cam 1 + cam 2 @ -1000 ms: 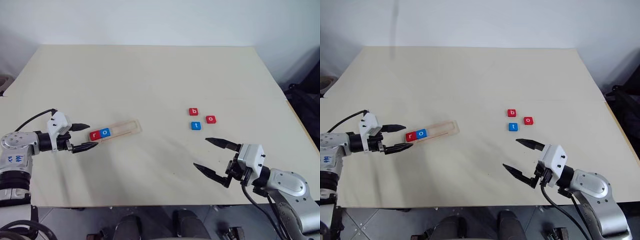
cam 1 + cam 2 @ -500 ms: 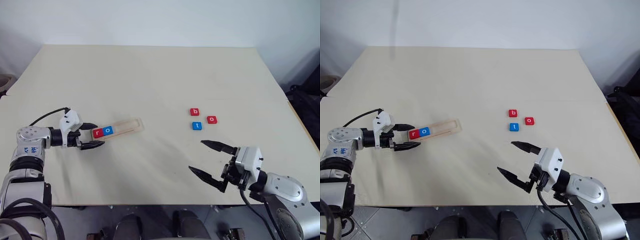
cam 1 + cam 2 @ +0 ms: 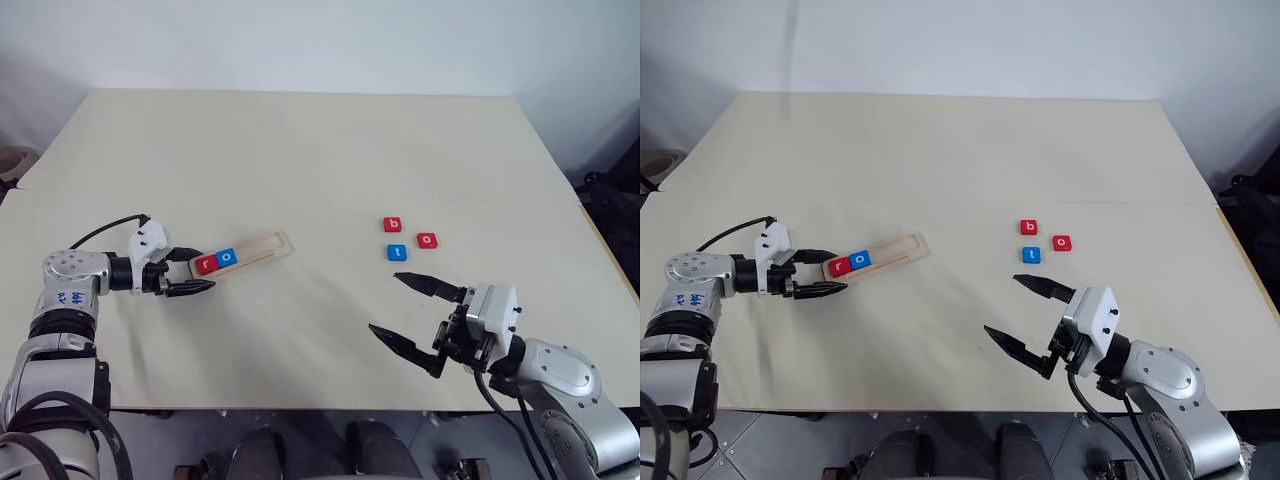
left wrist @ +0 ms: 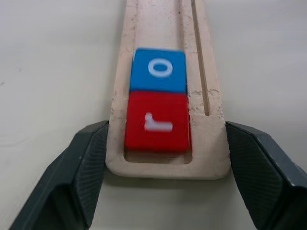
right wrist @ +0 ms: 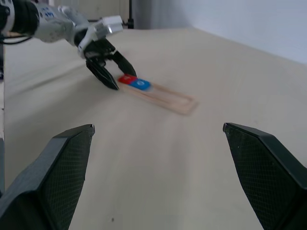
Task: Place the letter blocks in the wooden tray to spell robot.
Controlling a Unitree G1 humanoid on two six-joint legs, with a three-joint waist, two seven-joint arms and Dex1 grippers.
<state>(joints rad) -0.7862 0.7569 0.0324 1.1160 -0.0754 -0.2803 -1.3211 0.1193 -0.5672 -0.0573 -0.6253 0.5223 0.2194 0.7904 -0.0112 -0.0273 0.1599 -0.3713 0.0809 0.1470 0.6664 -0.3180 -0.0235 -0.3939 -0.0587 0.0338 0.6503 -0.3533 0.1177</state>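
The wooden tray (image 3: 258, 248) lies left of centre on the table, with a red r block (image 3: 206, 264) and a blue o block (image 3: 227, 257) side by side at its near-left end. My left gripper (image 3: 195, 270) straddles that end, and in the left wrist view its fingers (image 4: 91, 158) press against both sides of the tray (image 4: 201, 72). Three loose blocks lie to the right: red b (image 3: 394, 225), blue t (image 3: 397, 252) and red o (image 3: 427, 240). My right gripper (image 3: 385, 303) hovers wide open in front of them, holding nothing.
The pale table (image 3: 300, 150) reaches its front edge just below both arms. A seam (image 3: 500, 205) crosses its right half. Dark equipment (image 3: 610, 200) stands past the right edge.
My left gripper has moved right up to the tray's end and narrowed around it. The tray's far end has swung slightly away. My right gripper has drifted a little to the left, still open.
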